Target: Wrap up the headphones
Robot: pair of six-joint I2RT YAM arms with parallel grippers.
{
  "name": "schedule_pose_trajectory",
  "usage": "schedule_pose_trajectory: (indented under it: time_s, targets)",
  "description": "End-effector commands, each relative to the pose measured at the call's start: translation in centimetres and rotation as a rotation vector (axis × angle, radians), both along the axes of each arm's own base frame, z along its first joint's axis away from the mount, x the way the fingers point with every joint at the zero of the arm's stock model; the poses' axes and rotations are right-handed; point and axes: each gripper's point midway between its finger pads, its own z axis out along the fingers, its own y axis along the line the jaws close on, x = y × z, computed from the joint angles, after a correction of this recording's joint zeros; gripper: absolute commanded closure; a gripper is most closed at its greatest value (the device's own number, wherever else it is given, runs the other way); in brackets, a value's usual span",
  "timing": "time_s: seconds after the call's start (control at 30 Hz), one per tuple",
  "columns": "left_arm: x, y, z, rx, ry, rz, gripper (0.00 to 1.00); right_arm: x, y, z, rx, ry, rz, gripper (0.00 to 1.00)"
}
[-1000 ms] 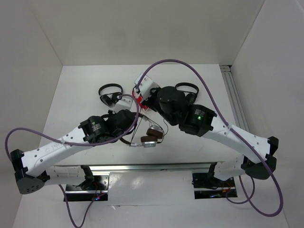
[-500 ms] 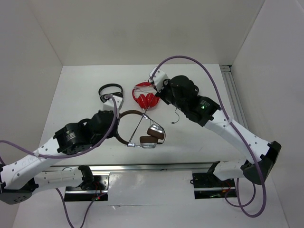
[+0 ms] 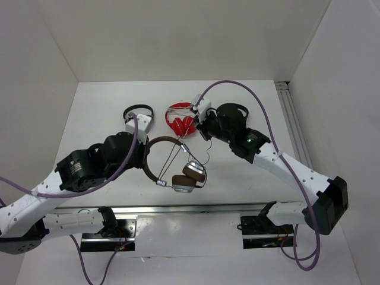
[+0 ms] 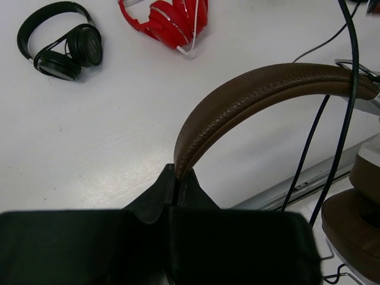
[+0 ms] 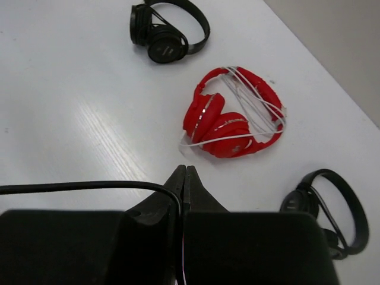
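Above the white surface (image 3: 107, 113), near the middle and just in front of a red pair (image 3: 181, 122), hang the headphones (image 3: 189, 176). The left hand (image 4: 178, 178) is clamped on their brown headband (image 4: 261, 89). The right hand (image 5: 183, 178) is pinched shut on the thin black cable (image 5: 71, 186), which crosses the band's loop in taut lines. I'd say the wrapping has barely begun, with most turns left.
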Motion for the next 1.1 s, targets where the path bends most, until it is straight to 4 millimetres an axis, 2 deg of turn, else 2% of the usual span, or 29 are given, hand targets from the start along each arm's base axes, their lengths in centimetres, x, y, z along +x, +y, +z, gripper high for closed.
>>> schedule_pose_trajectory:
  time_s: [0.0, 0.03, 0.17, 0.2, 0.27, 0.3, 0.33, 0.37, 0.47, 0.5, 0.57, 0.6, 0.63, 0.7, 0.8, 0.83, 1.07]
  targets:
    - [0.6, 0.2, 3.8, -0.125, -0.041, 0.094, 1.00, -0.4, 1.0, 2.1, 0.160, -0.053, 0.031, 0.99]
    - [0.7, 0.7, 4.2, -0.128, -0.049, 0.122, 1.00, -0.3, 1.1, 1.8, 0.161, -0.054, 0.031, 0.99]
    - [0.8, 0.6, 6.0, -0.199, -0.060, 0.152, 1.00, -0.5, 2.1, 0.8, 0.216, -0.011, 0.066, 0.96]
    - [0.9, 0.8, 7.0, -0.231, -0.071, 0.166, 1.00, -0.6, 2.4, -0.2, 0.220, 0.010, 0.074, 0.96]
    - [0.9, 0.9, 7.8, -0.267, -0.079, 0.186, 1.00, -1.3, 3.1, -0.5, 0.265, 0.039, 0.112, 0.96]
    - [0.8, 0.9, 8.5, -0.302, -0.079, 0.195, 1.00, -1.3, 3.5, 0.2, 0.303, 0.018, 0.127, 0.96]
    - [0.8, 0.9, 8.5, -0.303, -0.079, 0.195, 1.00, -1.5, 3.7, -1.0, 0.309, 0.040, 0.134, 0.96]
    - [1.0, 0.9, 9.0, -0.320, -0.082, 0.209, 1.00, -1.8, 4.3, -0.2, 0.359, 0.038, 0.163, 0.95]
    - [1.3, 1.0, 9.8, -0.354, -0.084, 0.250, 1.00, -2.5, 5.4, -2.1, 0.398, 0.107, 0.209, 0.93]
    - [1.5, 0.8, 10.3, -0.376, -0.079, 0.270, 1.00, -2.4, 5.8, -1.6, 0.424, 0.096, 0.225, 0.91]
    - [1.9, 1.0, 10.6, -0.380, -0.084, 0.307, 1.00, -2.3, 6.0, -3.9, 0.421, 0.144, 0.212, 0.90]
    - [2.0, 0.9, 11.7, -0.411, -0.095, 0.318, 1.00, -2.2, 6.2, -3.7, 0.457, 0.140, 0.213, 0.90]
    - [2.4, 0.2, 11.3, -0.392, -0.078, 0.326, 1.00, -2.4, 6.2, -4.9, 0.459, 0.158, 0.208, 0.90]
    - [2.6, 0.2, 12.1, -0.397, -0.066, 0.351, 1.00, -2.6, 6.8, -5.6, 0.490, 0.171, 0.217, 0.90]
    - [3.1, -0.3, 11.6, -0.390, -0.046, 0.394, 1.00, -2.6, 7.4, -7.2, 0.503, 0.192, 0.221, 0.90]
    - [3.2, -0.6, 11.7, -0.401, -0.042, 0.399, 1.00, -3.0, 7.7, -7.9, 0.509, 0.211, 0.225, 0.93]
    - [3.3, -0.1, 11.4, -0.443, -0.029, 0.464, 1.00, -3.6, 8.9, -11.0, 0.548, 0.272, 0.239, 0.93]
